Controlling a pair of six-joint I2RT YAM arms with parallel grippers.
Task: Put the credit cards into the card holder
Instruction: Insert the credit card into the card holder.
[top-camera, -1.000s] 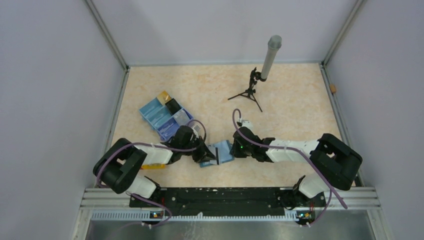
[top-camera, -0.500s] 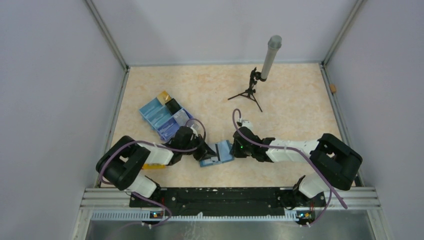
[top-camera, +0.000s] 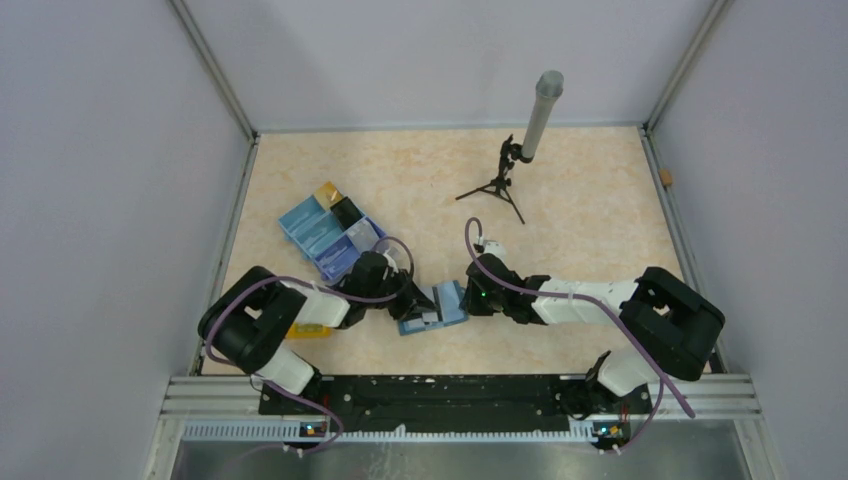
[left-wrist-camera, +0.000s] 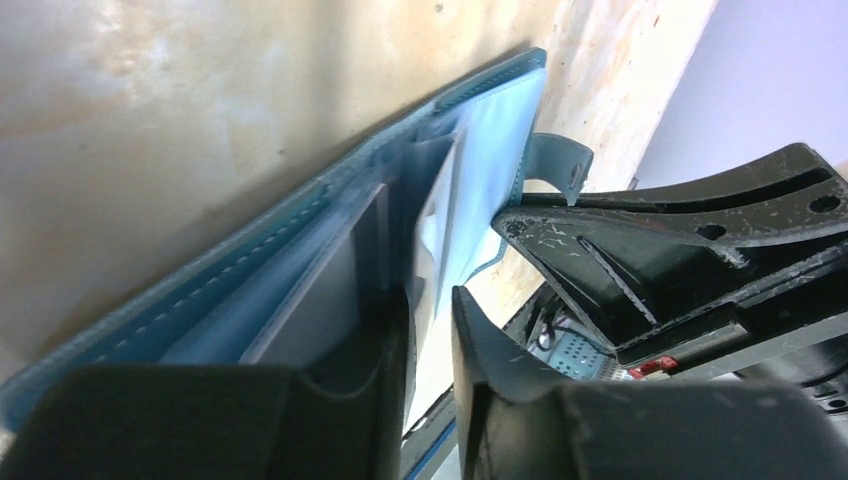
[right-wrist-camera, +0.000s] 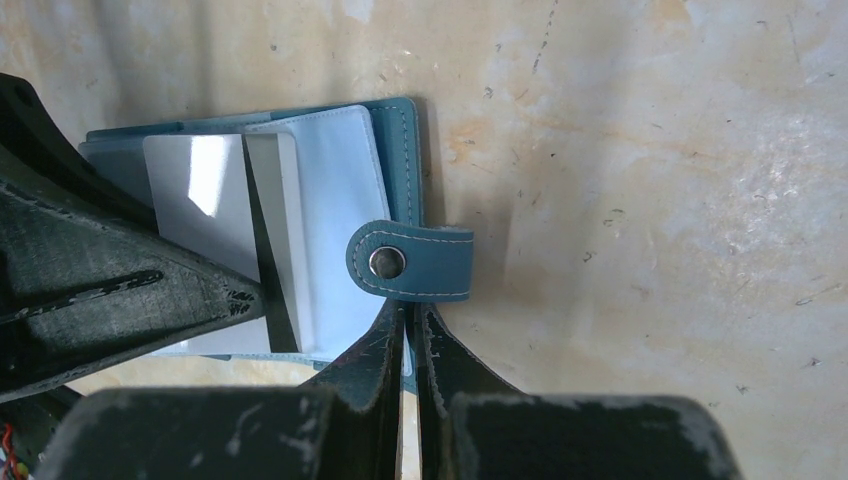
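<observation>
The teal card holder (top-camera: 443, 303) lies open on the table between the two grippers, pale blue inside (right-wrist-camera: 340, 180). My right gripper (top-camera: 463, 297) (right-wrist-camera: 410, 306) is shut on the holder's cover edge just below the snap clasp (right-wrist-camera: 410, 262). My left gripper (top-camera: 417, 303) (left-wrist-camera: 430, 300) reaches in from the other side, its jaws a narrow gap apart. A silvery card (right-wrist-camera: 200, 190) (left-wrist-camera: 437, 230) stands partly in the holder, between those fingers and against one of them. More cards, gold (top-camera: 328, 192) and black (top-camera: 347, 210), sit in the blue tray.
The blue partitioned tray (top-camera: 318, 235) stands left of centre behind the left arm. A yellow block (top-camera: 305, 331) peeks out under the left arm. A small black tripod (top-camera: 497, 185) with a grey cylinder stands at the back. Walls enclose the table.
The left arm's elbow has shifted slightly right and its gripper edged a little farther from the camera at the holder. The right arm and holder stay in place.
</observation>
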